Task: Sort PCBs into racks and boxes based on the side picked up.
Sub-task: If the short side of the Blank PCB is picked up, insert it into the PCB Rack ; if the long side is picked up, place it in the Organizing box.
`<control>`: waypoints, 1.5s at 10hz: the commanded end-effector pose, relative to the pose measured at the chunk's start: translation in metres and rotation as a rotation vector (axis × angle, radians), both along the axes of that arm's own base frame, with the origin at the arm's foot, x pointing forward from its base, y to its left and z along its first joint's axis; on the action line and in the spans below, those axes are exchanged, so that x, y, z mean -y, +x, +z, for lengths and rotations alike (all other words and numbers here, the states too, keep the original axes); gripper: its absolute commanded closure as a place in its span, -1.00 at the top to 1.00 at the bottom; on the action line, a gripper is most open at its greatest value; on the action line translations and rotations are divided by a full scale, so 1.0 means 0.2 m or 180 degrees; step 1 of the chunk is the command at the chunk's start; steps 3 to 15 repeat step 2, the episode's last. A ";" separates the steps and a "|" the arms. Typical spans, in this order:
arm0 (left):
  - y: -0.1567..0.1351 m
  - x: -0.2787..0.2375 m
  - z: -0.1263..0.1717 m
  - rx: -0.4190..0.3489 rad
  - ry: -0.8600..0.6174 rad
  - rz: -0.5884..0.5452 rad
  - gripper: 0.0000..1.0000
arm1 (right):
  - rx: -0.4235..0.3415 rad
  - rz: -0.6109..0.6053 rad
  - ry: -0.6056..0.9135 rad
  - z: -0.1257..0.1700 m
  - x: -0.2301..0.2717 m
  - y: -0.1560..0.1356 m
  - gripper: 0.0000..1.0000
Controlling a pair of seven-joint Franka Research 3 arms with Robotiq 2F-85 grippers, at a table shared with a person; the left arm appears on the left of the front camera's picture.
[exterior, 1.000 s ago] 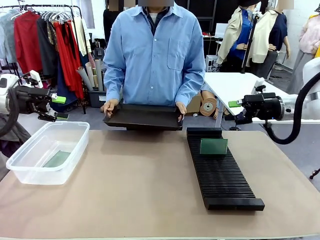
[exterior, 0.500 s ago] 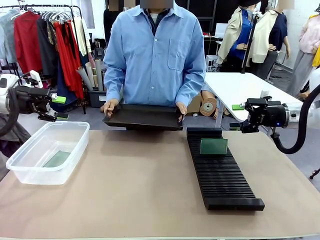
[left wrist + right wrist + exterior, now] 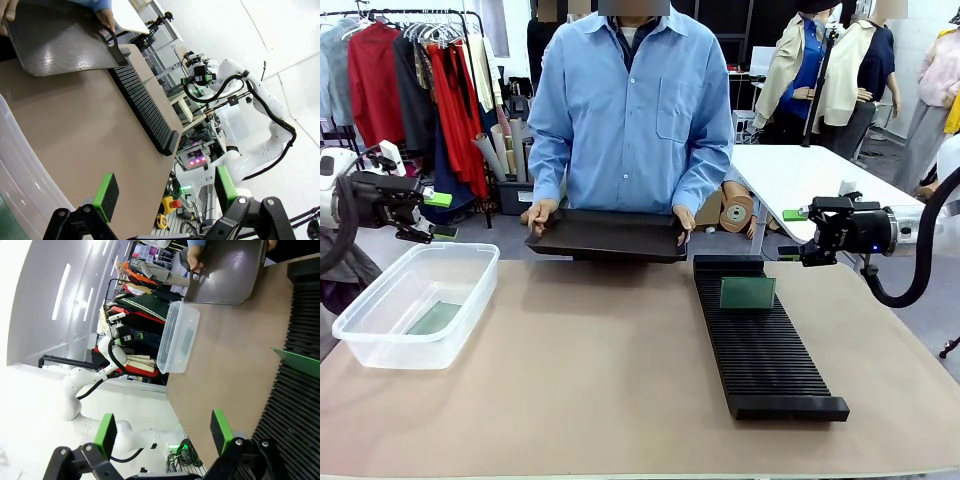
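Note:
One green PCB (image 3: 747,293) stands upright in the far slots of the long black ribbed rack (image 3: 765,360), and its edge also shows in the right wrist view (image 3: 297,360). A second PCB (image 3: 433,318) lies flat in the clear plastic box (image 3: 360,330) at the left. My left gripper (image 3: 442,216) hovers open beyond the box's far left corner, off the table, with nothing between its fingers (image 3: 165,192). My right gripper (image 3: 790,232) hangs open to the right of the rack's far end, also holding nothing (image 3: 163,432).
A person at the far side holds a smooth shallow black tray (image 3: 610,235) in both hands just above the table's far edge. Bare brown tabletop (image 3: 590,370) lies between box and rack. A white table (image 3: 790,170) stands behind at the right.
The right arm drew back and its gripper shifted slightly to the right, then stopped. The left arm, the person's tray and both PCBs have stayed put.

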State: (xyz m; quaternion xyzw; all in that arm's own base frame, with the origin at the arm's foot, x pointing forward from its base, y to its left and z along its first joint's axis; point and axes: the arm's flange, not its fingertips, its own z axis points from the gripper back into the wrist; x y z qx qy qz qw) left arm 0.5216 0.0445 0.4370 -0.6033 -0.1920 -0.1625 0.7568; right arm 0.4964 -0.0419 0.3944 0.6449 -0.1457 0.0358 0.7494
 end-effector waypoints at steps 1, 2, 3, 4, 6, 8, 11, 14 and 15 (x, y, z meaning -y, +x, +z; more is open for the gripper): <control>0.00 0.00 0.01 0.0012 -0.0002 0.0005 1.00 | 0.0025 0.0040 -0.0042 0.02 0.00 0.01 1.00; 0.00 0.00 0.01 0.0012 -0.0002 0.0005 1.00 | 0.0025 0.0040 -0.0042 0.02 0.00 0.01 1.00; 0.00 0.00 0.01 0.0012 -0.0002 0.0005 1.00 | 0.0025 0.0040 -0.0042 0.02 0.00 0.01 1.00; 0.00 0.00 0.01 0.0012 -0.0002 0.0005 1.00 | 0.0025 0.0040 -0.0042 0.02 0.00 0.01 1.00; 0.00 0.00 0.01 0.0012 -0.0002 0.0005 1.00 | 0.0025 0.0040 -0.0042 0.02 0.00 0.01 1.00; 0.00 0.00 0.01 0.0012 -0.0002 0.0005 1.00 | 0.0025 0.0040 -0.0042 0.02 0.00 0.01 1.00; 0.00 0.00 0.01 0.0012 -0.0002 0.0005 1.00 | 0.0025 0.0040 -0.0042 0.02 0.00 0.01 1.00; 0.00 0.00 0.01 0.0012 -0.0002 0.0005 1.00 | 0.0025 0.0040 -0.0042 0.02 0.00 0.01 1.00; 0.00 0.00 0.01 0.0012 -0.0002 0.0005 1.00 | 0.0025 0.0040 -0.0042 0.02 0.00 0.01 1.00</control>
